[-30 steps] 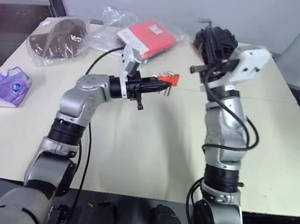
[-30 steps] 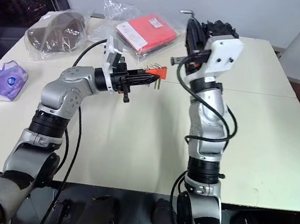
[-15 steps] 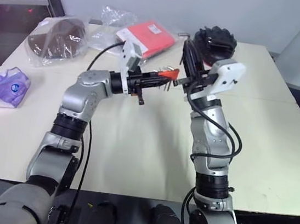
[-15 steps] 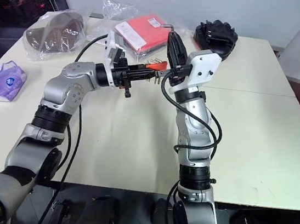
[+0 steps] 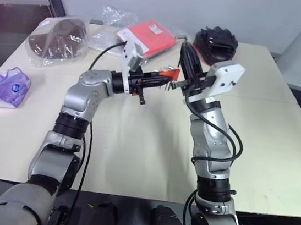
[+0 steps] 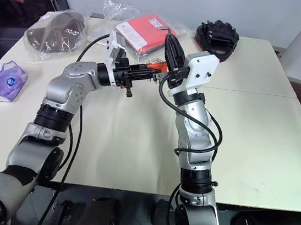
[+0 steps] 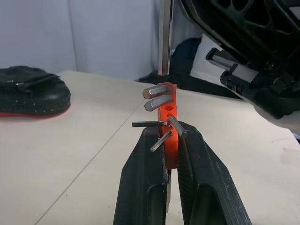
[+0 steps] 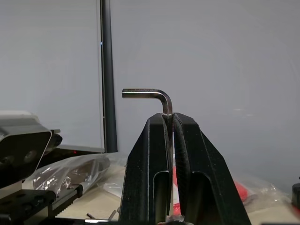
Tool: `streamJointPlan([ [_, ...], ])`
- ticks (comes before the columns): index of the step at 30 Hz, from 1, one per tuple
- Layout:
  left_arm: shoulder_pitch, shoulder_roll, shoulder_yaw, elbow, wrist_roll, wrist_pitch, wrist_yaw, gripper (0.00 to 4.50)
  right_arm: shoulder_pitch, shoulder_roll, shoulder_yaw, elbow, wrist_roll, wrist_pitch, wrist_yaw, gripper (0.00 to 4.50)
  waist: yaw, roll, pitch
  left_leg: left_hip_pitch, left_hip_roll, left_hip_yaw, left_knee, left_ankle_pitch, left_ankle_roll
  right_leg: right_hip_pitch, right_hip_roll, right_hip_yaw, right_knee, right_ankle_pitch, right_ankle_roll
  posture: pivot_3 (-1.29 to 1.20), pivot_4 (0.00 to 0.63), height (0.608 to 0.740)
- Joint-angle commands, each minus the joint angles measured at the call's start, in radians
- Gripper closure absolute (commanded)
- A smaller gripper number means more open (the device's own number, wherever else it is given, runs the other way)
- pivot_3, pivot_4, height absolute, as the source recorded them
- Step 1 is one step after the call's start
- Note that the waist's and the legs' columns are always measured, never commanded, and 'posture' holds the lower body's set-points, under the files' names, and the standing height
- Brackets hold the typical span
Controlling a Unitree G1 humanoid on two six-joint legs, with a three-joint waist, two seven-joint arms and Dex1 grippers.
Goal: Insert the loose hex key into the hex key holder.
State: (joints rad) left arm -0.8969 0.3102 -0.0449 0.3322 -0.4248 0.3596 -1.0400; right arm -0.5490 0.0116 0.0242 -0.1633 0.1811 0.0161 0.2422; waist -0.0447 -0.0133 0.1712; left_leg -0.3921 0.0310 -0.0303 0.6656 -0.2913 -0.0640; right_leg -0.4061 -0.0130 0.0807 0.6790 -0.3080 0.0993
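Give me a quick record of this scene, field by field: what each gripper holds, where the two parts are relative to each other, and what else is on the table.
left gripper: shut on hex key holder, held above the table
right gripper: shut on loose hex key, bent end sticking out past the fingertips
relation: long shaft of the key stands close beside the holder, not yet inserted
free hole: one visible in the holder
table, far side: red packet, black item, bagged dark object
table, left edge: purple packet

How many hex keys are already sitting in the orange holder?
5 show in the hex key holder, which the left gripper pinches: two thick ones side by side at its far end, three thinner ones nearer the fingers. Others may be hidden behind the block.
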Motion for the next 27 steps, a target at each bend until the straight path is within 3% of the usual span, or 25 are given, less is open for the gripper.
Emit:
streamJointPlan([
  [1, -0.028, -0.002, 0.02, -0.02, -0.007, -0.019, -0.001, 4.5, -0.005, -0.005, 0.0, -0.046, 0.013, -0.004, -0.001, 4.45, 0.0, 0.0, 0.0, 0.0, 0.0, 0.0, 0.0, 0.0, 0.0, 0.0, 0.0, 0.0, 0.0, 0.0, 0.0, 0.0, 0.15, 0.74],
  [27, -0.039, -0.003, 0.028, -0.009, -0.007, -0.021, 0.008, 4.5, 0.032, -0.021, 0.031, -0.052, -0.004, -0.009, -0.004, 4.45, 0.0, 0.0, 0.0, 0.0, 0.0, 0.0, 0.0, 0.0, 0.0, 0.0, 0.0, 0.0, 0.0, 0.0, 0.0, 0.0, 0.15, 0.74],
])
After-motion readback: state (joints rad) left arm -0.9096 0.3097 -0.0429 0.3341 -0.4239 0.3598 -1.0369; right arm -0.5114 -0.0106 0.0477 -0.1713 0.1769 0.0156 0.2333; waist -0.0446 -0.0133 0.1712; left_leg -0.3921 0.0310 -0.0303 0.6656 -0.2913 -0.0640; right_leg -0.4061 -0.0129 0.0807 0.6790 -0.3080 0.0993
